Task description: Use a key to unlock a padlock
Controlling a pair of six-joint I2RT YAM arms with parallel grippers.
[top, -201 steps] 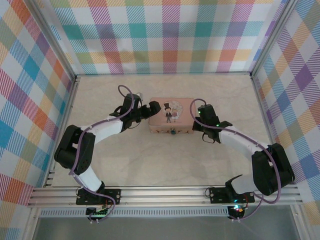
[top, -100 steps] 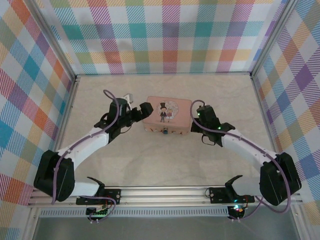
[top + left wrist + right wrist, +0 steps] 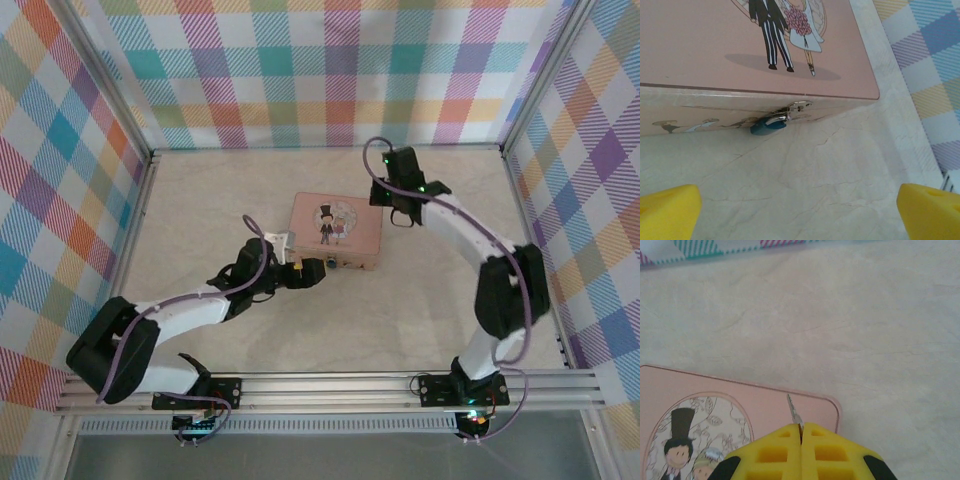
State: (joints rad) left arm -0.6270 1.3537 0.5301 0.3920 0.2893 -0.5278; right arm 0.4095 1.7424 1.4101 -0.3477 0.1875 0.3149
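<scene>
The padlock (image 3: 769, 125) is a small blue body with a silvery shackle, hanging from the latch on the front wall of the pink tin (image 3: 700, 45). In the top view the padlock (image 3: 330, 265) sits at the tin's (image 3: 335, 232) near edge. My left gripper (image 3: 312, 275) is just in front of it, and in the left wrist view the left gripper (image 3: 800, 215) is open wide, the lock a short way ahead of its yellow fingertips (image 3: 665, 212). My right gripper (image 3: 801, 427) is shut on the key (image 3: 794, 412), whose thin blade sticks out over the tin's (image 3: 740, 390) corner. From above the right gripper (image 3: 385, 203) hangs at the tin's back right corner.
The tin stands mid-table on a pale marbled surface (image 3: 420, 300). Checked walls (image 3: 330, 70) close the back and both sides. A metal rail (image 3: 330, 385) runs along the near edge by the arm bases.
My left arm swung from the tin's left side round to its front, by the padlock. The right arm moved from the tin's right side to its back right corner. The tin shifted slightly left.
</scene>
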